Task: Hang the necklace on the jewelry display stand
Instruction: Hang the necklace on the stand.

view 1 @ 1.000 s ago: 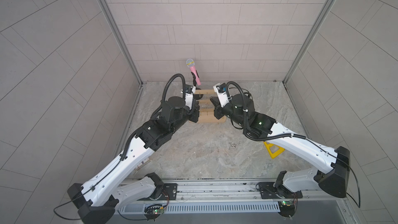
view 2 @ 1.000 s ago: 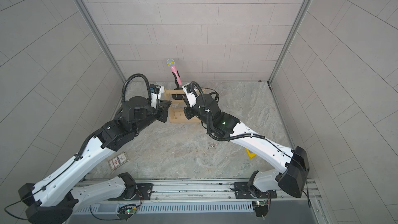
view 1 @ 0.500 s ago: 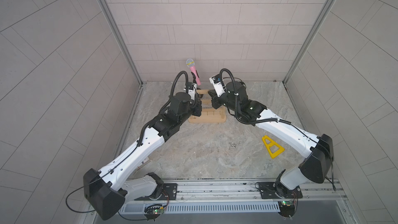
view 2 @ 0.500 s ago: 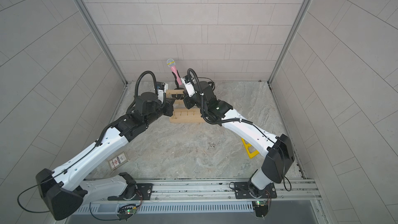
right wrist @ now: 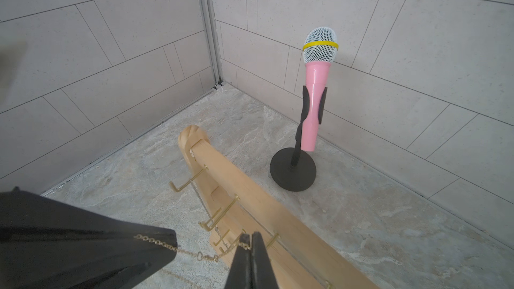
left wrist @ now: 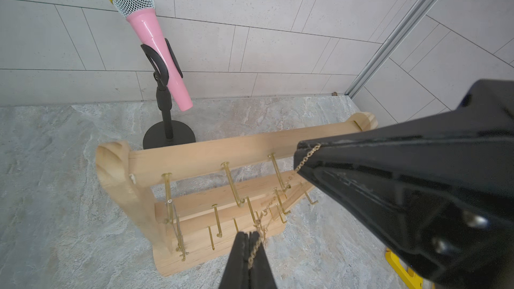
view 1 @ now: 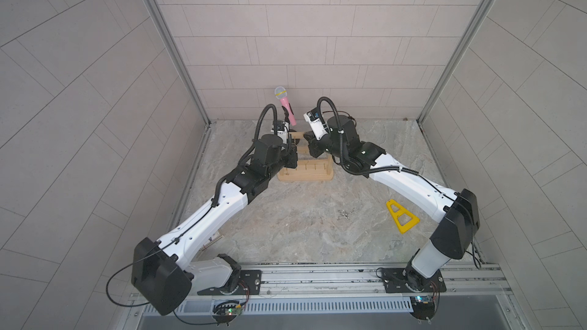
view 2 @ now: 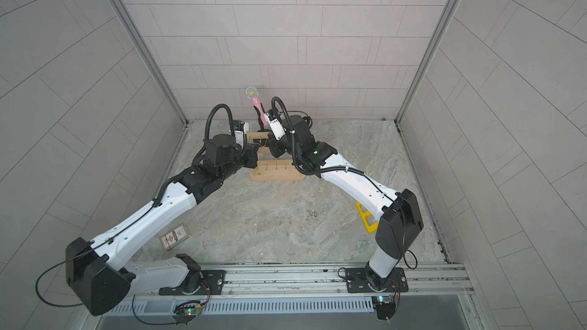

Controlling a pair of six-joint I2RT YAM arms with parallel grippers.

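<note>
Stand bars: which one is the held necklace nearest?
The top bar, highest of three; the necklace between left hand and right hand runs by its hooks.

light natural-wood jewelry display stand (view 1: 305,176): 1 | thin gold chain necklace (left wrist: 307,159): 1 | pink microphone (view 1: 286,110): 1 | black round-base microphone stand (left wrist: 168,137): 1 | flat yellow plastic triangle (view 1: 401,218): 1 | small printed card box (view 2: 175,237): 1 | small tangled metal piece (view 1: 345,214): 1 | white-and-black robot arms: 2, left arm (view 1: 219,207), right arm (view 1: 409,182)

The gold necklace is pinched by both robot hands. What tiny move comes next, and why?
Probably ease both down toward the jewelry display stand so the necklace drops over a hook on the top bar. The left gripper and right gripper each pinch it, stretched between them beside the hooks; I cannot tell if it catches one.
</note>
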